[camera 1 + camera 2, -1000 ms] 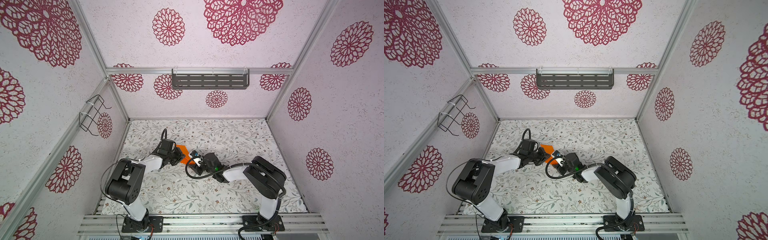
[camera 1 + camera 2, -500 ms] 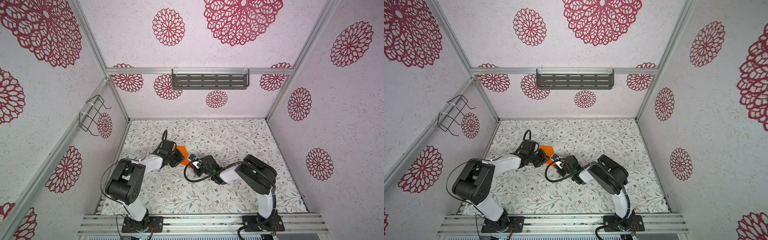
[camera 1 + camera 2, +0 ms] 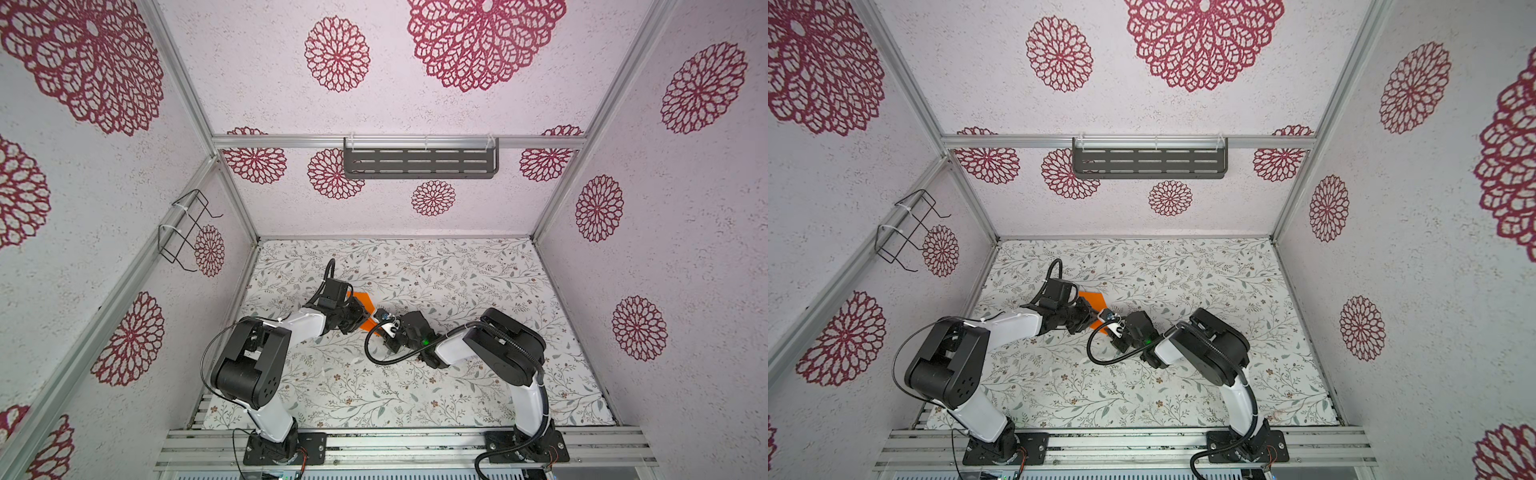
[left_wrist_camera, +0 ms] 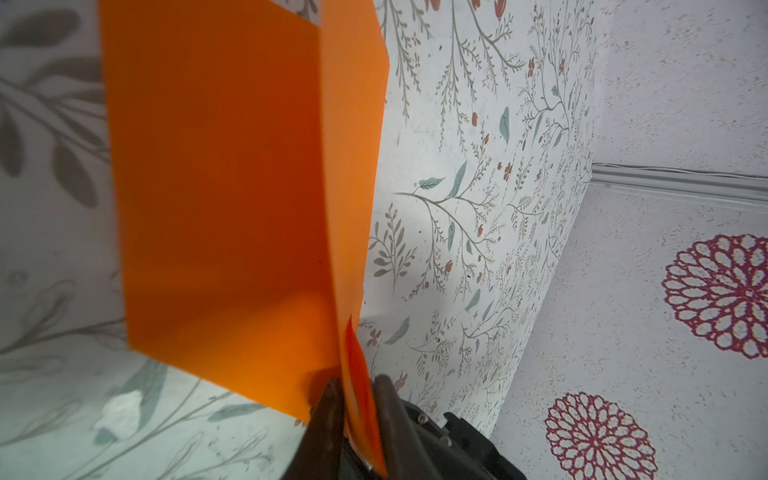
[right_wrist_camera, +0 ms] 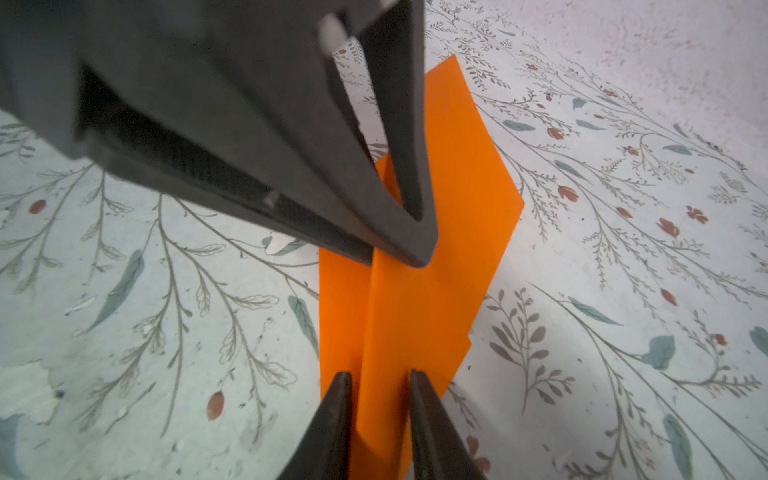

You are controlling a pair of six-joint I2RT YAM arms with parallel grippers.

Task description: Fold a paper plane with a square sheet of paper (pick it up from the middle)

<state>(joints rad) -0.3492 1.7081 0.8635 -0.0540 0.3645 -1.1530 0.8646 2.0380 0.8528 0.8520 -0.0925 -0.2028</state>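
Note:
The orange sheet of paper (image 3: 361,300) (image 3: 1092,300) is folded lengthwise, with a raised centre crease and a flap on each side, a rough paper plane shape. It sits left of the table's middle between my two grippers. My left gripper (image 3: 365,318) (image 4: 357,382) pinches the crease at one end, and the fold (image 4: 220,187) fills the narrow gap between its jaws. Its fingers (image 5: 415,249) also show in the right wrist view. My right gripper (image 3: 381,331) (image 5: 378,376) straddles the crease at the other end of the paper (image 5: 436,291), with bare gaps beside it.
The floral table mat (image 3: 457,270) spreads out to the right and front. A dark slotted shelf (image 3: 419,162) hangs on the back wall, a wire basket (image 3: 187,226) on the left wall. The right arm's black cable (image 3: 374,357) loops low over the mat.
My right gripper has slid left onto the paper's end and its jaws have narrowed. The left gripper has stayed on the paper, its jaws easing slightly apart.

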